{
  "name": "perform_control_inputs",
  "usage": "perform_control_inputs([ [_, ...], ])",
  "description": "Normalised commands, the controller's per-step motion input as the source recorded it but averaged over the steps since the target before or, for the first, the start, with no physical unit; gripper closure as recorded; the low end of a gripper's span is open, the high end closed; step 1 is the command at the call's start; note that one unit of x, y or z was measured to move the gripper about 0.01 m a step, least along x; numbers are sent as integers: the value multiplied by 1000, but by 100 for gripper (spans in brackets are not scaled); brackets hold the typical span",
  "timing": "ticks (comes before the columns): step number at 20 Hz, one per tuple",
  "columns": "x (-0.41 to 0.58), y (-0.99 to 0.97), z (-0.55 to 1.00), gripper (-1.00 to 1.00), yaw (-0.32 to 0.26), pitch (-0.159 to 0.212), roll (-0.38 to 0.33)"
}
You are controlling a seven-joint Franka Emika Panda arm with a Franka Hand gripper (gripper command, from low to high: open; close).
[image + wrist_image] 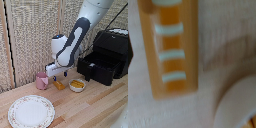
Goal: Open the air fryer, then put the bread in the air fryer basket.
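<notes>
End effector: you have it (pixel 61 76) low over the counter (pixel 95 107), right above the bread (pixel 59 85); its fingers stand wide open, and it has hold of nothing.
Bread: lying on the counter between the pink cup (pixel 41 80) and the white bowl (pixel 77 85); your wrist view shows it (pixel 169 50) close up, orange-brown with pale stripes.
Air fryer: at the exterior view's right (pixel 116 42), its basket (pixel 98 67) pulled out.
Handle: you cannot make it out clearly.
Bowl: just beside the bread, yellow contents inside.
Plate: patterned (pixel 31 111), well apart, nearest the camera.
</notes>
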Motion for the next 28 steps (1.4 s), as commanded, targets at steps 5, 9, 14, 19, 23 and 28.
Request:
perform_control_inputs([
  [5, 77, 99, -184, -100, -109, -2, 14],
  [9, -41, 170, -123, -100, -163, 58, 0],
  [14, -86, 266, -35, -100, -207, 27, 0],
  [19, -21, 186, -10, 100, -210, 49, 0],
  [23, 41, -10, -118, 100, -7, 71, 0],
  [28, 55, -53, -154, 100, 87, 16, -3],
])
